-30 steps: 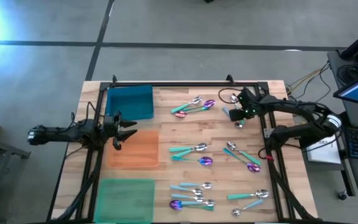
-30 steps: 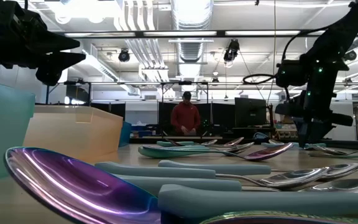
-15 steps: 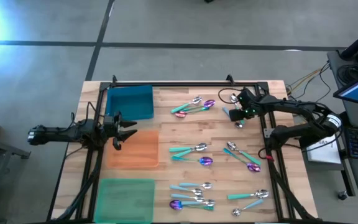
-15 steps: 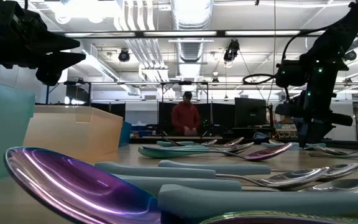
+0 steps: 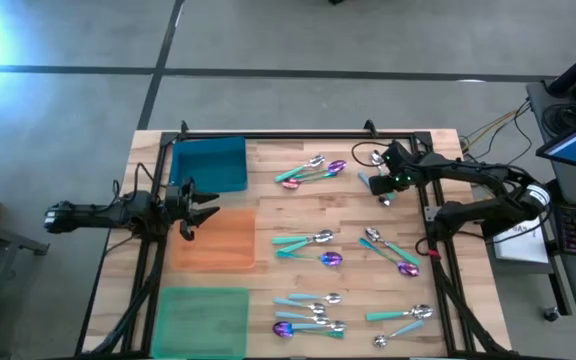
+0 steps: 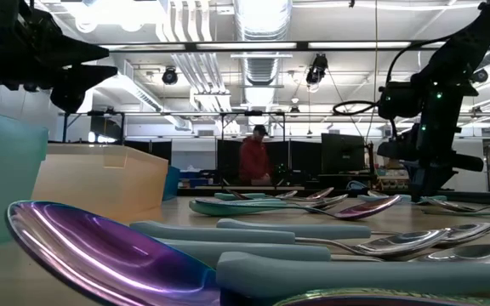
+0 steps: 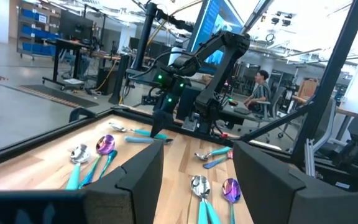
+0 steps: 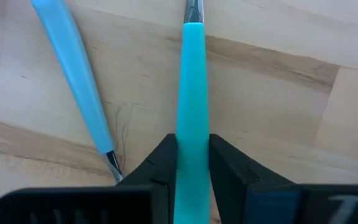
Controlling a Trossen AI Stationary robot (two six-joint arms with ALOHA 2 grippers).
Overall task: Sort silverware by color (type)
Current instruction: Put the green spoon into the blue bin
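Note:
Several spoons lie in loose groups on the wooden table (image 5: 268, 200): far middle (image 5: 313, 170), centre (image 5: 308, 245), right (image 5: 388, 250) and near edge (image 5: 308, 312). At the far right my right gripper (image 5: 383, 195) points steeply down, shut on a teal-handled spoon (image 8: 190, 74). A pale-blue-handled spoon (image 8: 73, 74) lies flat on the wood beside it. My left gripper (image 5: 203, 208) hovers open above the table's left side, level, over the orange tray (image 5: 215, 238), touching nothing. My right gripper pinches the teal handle by its two long sides (image 8: 190, 140), one finger (image 8: 160, 165) on each side. The fingers come from above, pointing steeply down. The spoon lies flat on the table, its metal neck (image 8: 193, 9) pointing away from the gripper.
Three trays line the left side: blue (image 5: 208, 163) far, orange in the middle, green (image 5: 203, 318) near. A dark frame rail (image 5: 298, 137) runs along the far edge. A person (image 6: 252, 160) is in the room behind.

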